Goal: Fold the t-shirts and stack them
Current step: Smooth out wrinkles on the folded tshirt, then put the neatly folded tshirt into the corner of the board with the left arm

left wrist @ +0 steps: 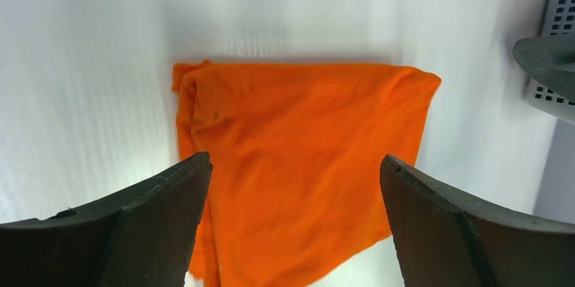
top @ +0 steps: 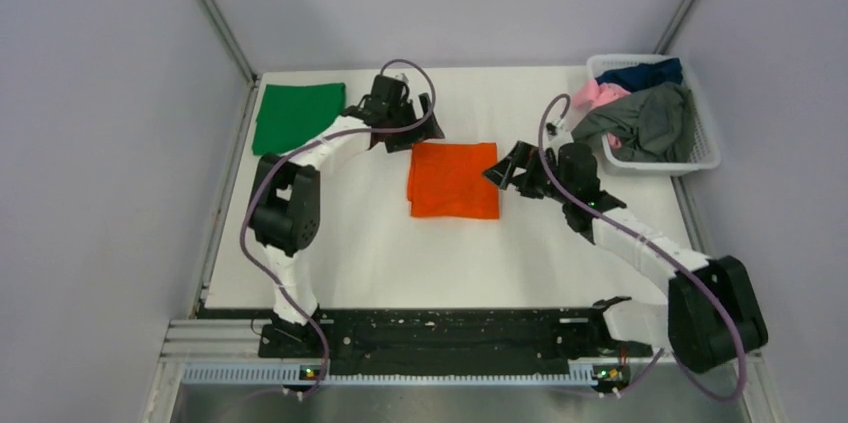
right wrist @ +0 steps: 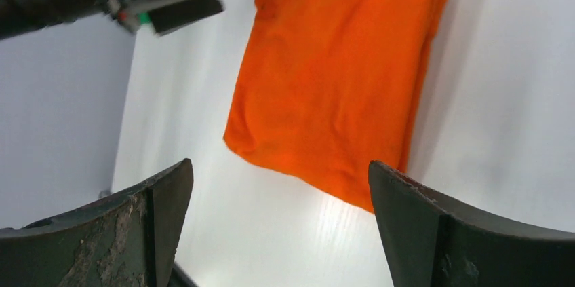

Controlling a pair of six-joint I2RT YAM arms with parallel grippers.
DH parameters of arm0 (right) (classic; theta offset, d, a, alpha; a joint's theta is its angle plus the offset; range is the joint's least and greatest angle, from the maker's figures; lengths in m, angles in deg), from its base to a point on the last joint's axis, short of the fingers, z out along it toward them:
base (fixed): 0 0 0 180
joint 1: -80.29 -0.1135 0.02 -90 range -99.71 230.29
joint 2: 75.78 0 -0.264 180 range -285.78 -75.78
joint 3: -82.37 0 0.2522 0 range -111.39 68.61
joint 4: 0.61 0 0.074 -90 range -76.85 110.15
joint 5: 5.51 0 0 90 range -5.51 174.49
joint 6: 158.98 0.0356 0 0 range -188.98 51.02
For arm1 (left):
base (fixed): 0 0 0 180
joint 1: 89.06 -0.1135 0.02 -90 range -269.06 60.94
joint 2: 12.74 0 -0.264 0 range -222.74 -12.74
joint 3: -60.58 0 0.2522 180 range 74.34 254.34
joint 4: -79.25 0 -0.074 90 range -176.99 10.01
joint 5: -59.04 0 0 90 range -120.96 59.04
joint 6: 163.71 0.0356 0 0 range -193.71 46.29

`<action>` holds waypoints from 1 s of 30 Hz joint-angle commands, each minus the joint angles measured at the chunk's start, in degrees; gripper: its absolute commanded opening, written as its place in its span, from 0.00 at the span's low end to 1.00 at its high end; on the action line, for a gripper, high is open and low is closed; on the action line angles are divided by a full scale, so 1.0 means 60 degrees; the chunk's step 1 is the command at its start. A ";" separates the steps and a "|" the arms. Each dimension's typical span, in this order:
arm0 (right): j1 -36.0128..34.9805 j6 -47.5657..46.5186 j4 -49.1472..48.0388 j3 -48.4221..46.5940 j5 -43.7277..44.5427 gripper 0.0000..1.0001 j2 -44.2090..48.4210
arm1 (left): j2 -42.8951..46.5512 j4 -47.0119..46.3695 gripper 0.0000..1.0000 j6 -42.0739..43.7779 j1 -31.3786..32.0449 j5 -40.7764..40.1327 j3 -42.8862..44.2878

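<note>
the white table (top: pixel 360 253) carries a lattice basket (top: pixel 706 148) at its far right corner, with the grey t-shirt (top: pixel 650 121), pink t-shirt (top: pixel 598 95) and navy t-shirt (top: pixel 640 73) crumpled inside. the orange t-shirt (top: pixel 454 179) lies folded mid-table. the green t-shirt (top: pixel 297 115) lies folded at the far left corner. the left gripper (top: pixel 412 131) is by the orange one's far left corner, jaws wide apart and empty. the right gripper (top: pixel 505 169), equally wide and empty, is beside its right edge.

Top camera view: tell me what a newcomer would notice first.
A bright orange shirt lies folded in the middle of the table, with the left end effector and right end effector open near it. A folded green shirt sits at the far left corner, and a white basket of crumpled shirts at the far right.
</note>
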 commanded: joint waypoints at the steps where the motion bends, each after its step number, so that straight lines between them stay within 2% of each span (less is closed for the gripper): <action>1: -0.0076 -0.1202 0.2186 -0.0123 0.3099 0.99 0.1626 | 0.1915 0.0912 0.99 0.0510 0.0547 -0.2877 -0.0704; 5: -0.0076 -0.1323 0.3290 0.0275 0.5453 0.99 0.2519 | 0.1826 0.1156 0.99 0.0187 0.0743 -0.3640 -0.1256; 7: -0.0079 -0.1235 0.3652 0.0349 0.5948 0.99 0.2790 | 0.1400 0.1484 0.97 0.0143 0.0785 -0.3655 -0.1107; 11: -0.0070 -0.1286 0.3627 0.0704 0.6483 0.99 0.3462 | 0.0513 0.1536 0.94 0.0123 0.0850 -0.3577 -0.0905; 14: -0.0071 -0.0980 0.3018 0.1336 0.6479 0.99 0.3948 | -0.0086 0.1682 0.89 0.0044 0.0893 -0.3499 -0.0625; 19: -0.0073 -0.1056 0.3292 0.1387 0.6996 0.99 0.4333 | -0.0700 0.1895 0.80 0.0003 0.1186 -0.3532 -0.0201; 23: -0.0075 -0.1065 0.3309 0.1440 0.7028 0.99 0.4378 | -0.1135 0.2131 0.68 -0.0146 0.1554 -0.3707 0.0207; 27: -0.0079 -0.1069 0.3302 0.1450 0.7035 0.99 0.4356 | -0.1674 0.2768 0.54 -0.0266 0.2017 -0.4535 0.0915; 30: -0.0072 -0.1065 0.3289 0.1474 0.7076 0.99 0.4313 | -0.2192 0.3352 0.32 -0.0302 0.2204 -0.5018 0.1522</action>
